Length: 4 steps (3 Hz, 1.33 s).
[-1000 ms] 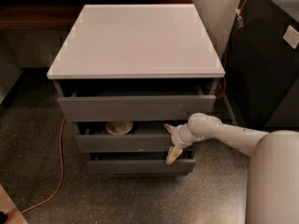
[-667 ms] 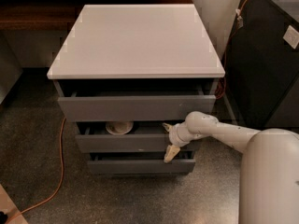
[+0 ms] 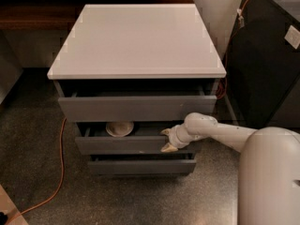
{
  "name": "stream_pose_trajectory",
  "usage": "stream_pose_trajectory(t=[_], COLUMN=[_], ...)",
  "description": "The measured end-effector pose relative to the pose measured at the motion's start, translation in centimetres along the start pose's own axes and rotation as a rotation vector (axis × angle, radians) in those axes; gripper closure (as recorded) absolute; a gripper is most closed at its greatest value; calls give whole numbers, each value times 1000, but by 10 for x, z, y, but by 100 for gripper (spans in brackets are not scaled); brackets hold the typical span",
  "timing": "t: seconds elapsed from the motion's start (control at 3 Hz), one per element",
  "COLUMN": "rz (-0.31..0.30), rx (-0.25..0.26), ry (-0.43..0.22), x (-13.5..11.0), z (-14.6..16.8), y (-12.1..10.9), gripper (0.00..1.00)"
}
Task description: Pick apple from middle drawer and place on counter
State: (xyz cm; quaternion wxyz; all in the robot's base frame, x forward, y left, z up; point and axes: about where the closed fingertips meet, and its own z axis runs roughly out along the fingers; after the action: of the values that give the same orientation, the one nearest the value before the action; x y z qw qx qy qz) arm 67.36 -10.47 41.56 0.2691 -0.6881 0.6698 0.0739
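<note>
The middle drawer [image 3: 123, 145] of the grey cabinet is pulled out a little, and a white bowl [image 3: 119, 128] shows inside it. The apple is hidden from view. My gripper [image 3: 166, 140] is at the right end of this drawer's front edge, reaching in from the right on a white arm [image 3: 220, 132]. Its two pale fingers [image 3: 168, 148] stand apart, one above the drawer's top edge and one in front of the panel. The drawer's front edge shows between them. The white counter [image 3: 136, 36] on top of the cabinet is bare.
The upper drawer [image 3: 136, 108] is also slightly open above, and the lowest drawer [image 3: 140, 166] sits below. An orange cable [image 3: 58, 172] runs over the speckled floor at the left. A black cabinet [image 3: 262, 64] stands at the right, and a dark wooden shelf [image 3: 28, 15] at the back left.
The gripper has shifted slightly left along the middle drawer's front, and its two fingers now look closer together. The drawers and the bowl have not moved.
</note>
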Motion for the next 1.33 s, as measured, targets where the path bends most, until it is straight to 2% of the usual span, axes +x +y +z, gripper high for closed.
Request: stream_pose_trajectory(t=[0.33, 0.67, 1.0, 1.33], rz=[22, 22, 47, 47], rx=[9, 9, 19, 19], ry=[1, 1, 1, 1], x=[2, 2, 1, 1], z=[-8, -8, -14, -14], y=[23, 23, 41, 40], gripper=[79, 100, 100, 100])
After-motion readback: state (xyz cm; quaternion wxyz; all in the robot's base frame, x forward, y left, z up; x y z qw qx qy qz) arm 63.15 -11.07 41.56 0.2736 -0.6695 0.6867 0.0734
